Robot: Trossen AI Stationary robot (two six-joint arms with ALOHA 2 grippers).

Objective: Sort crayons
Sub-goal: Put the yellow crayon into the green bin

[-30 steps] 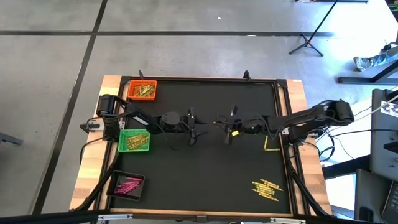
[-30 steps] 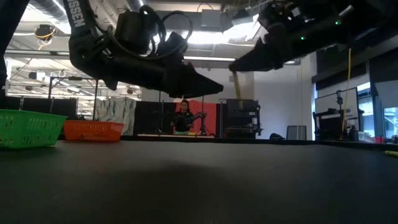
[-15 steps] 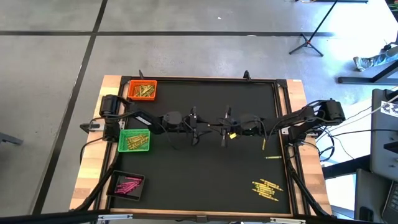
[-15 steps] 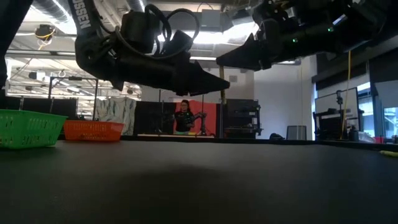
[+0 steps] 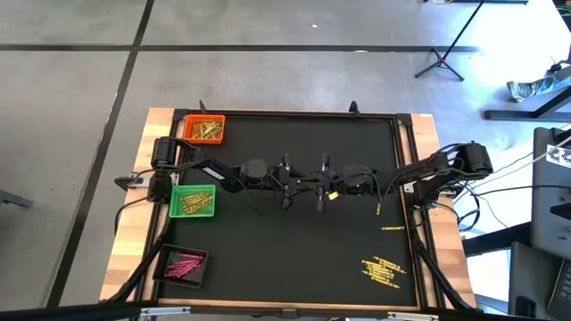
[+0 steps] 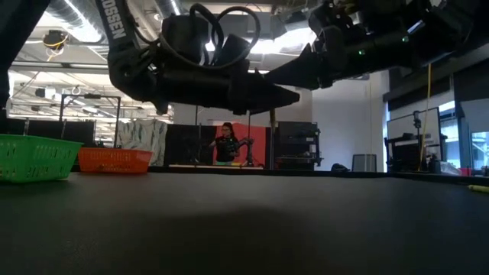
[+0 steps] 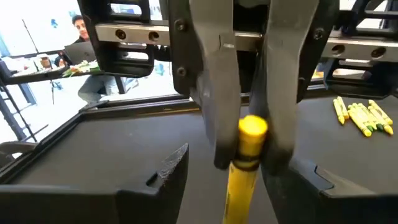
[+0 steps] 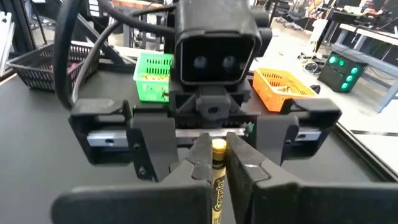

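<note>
On the left of the surface (image 5: 268, 241), the orange tray (image 5: 204, 129), the green tray (image 5: 192, 201) and the black tray (image 5: 182, 265) already hold sorted crayons. In the middle, above the surface, the two claws meet tip to tip. The left claw (image 5: 294, 178) is spread and holds nothing. The right claw (image 5: 314, 182) pinches one yellow crayon (image 8: 218, 177) and offers it between the left fingers (image 8: 200, 155). On the right, a yellow pile (image 5: 382, 270) and two loose crayons (image 5: 385, 218) wait, so I judge the sorting well advanced but not finished.
</note>
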